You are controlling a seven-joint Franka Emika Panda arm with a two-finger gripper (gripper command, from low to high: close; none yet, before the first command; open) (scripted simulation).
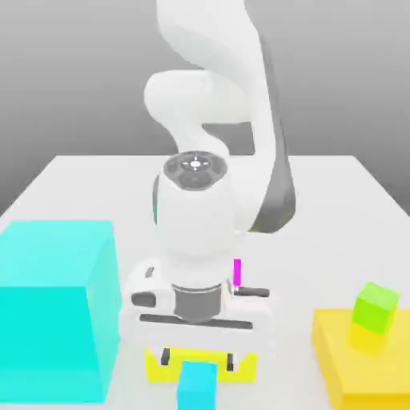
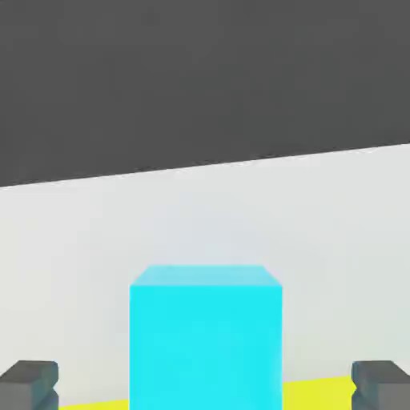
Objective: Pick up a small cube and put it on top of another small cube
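Cyan small cube (image 1: 197,386), one: sitting near my wide-open, empty gripper (image 1: 198,360), yellow slab (image 1: 172,368) lying behind

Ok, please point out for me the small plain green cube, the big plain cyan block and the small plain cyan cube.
Green cube (image 1: 375,307): exterior view, side face.
Big cyan block (image 1: 44,320): exterior view, front face.
Small cyan cube (image 2: 206,348): hand view, large side face.

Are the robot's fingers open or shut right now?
Open: in the hand view the two fingers stand wide apart, with the small cyan cube showing between them.
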